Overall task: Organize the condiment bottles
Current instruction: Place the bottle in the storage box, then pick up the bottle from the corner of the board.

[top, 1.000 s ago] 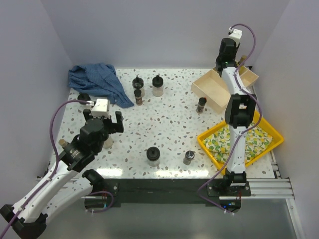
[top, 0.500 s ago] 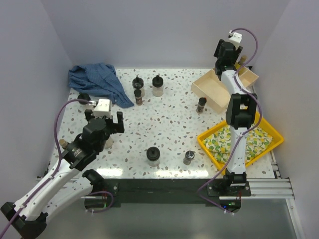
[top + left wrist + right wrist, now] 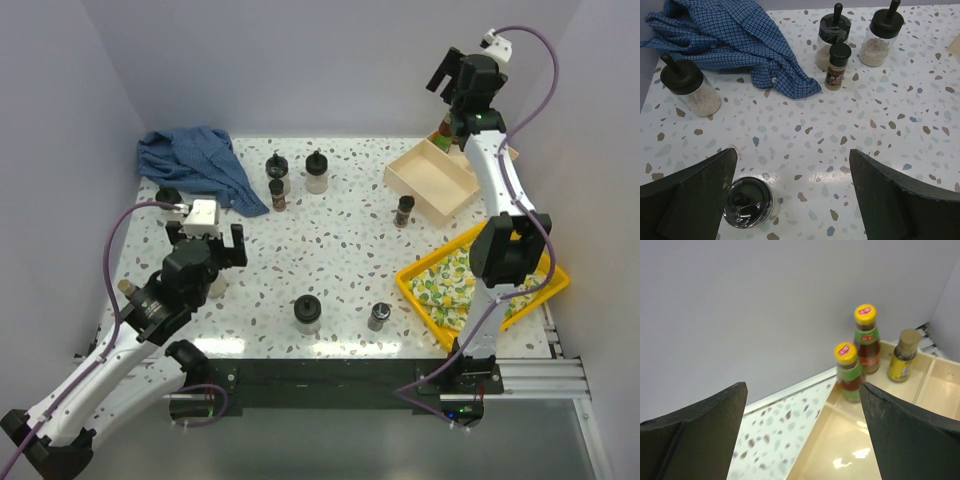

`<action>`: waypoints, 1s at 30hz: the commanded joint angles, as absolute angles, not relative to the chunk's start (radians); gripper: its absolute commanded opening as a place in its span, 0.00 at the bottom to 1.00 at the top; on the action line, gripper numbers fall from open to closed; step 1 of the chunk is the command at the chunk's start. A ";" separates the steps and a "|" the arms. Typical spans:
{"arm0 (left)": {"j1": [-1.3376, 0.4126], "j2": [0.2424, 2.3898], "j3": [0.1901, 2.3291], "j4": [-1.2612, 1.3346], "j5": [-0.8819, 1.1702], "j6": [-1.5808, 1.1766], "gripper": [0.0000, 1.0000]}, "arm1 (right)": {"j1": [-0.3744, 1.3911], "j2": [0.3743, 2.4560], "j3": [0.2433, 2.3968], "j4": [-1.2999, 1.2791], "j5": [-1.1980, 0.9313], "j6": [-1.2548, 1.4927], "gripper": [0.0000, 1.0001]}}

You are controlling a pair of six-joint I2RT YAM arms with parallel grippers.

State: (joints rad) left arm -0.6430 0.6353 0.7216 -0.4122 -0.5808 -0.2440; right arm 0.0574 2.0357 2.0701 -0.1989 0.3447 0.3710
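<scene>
Two yellow-capped sauce bottles (image 3: 848, 372) (image 3: 866, 338) and a tan-capped bottle with a yellow label (image 3: 903, 360) stand at the back of the beige tray (image 3: 432, 178). My right gripper (image 3: 447, 80) (image 3: 802, 390) hangs open and empty high above them. Black-lidded jars (image 3: 278, 170) (image 3: 317, 172) (image 3: 307, 313) and small dark shakers (image 3: 277, 193) (image 3: 403, 211) (image 3: 379, 317) stand about the table. My left gripper (image 3: 208, 250) (image 3: 792, 165) is open well above the table, with a clear jar (image 3: 747, 202) just inside its left finger. Another jar (image 3: 690, 90) stands by the cloth.
A crumpled blue checked cloth (image 3: 195, 165) lies at the back left. A yellow tray with a lemon-print lining (image 3: 510, 285) sits at the right front, under my right arm. Grey walls close in the back and both sides.
My right gripper opened and rose up and back from the beige tray, leaving a sauce bottle standing there. The left arm has stayed still.
</scene>
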 commanded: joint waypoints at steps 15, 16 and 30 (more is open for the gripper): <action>-0.644 0.919 0.949 -0.629 -0.658 -0.509 1.00 | 0.342 1.119 1.206 -0.414 -0.192 0.439 0.99; -0.640 0.946 0.991 -0.691 -0.717 -0.553 1.00 | 0.344 1.077 1.178 -0.411 -0.192 0.458 0.99; -0.079 1.137 1.255 -1.054 -0.775 -0.831 0.83 | 0.344 0.832 1.089 -0.549 -0.227 0.433 0.99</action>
State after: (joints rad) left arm -0.2546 1.1557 1.2350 -0.9668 -0.7815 -0.7536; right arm 0.3412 0.8474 1.1038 -0.4976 -0.1802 0.4301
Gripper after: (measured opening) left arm 0.836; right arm 0.986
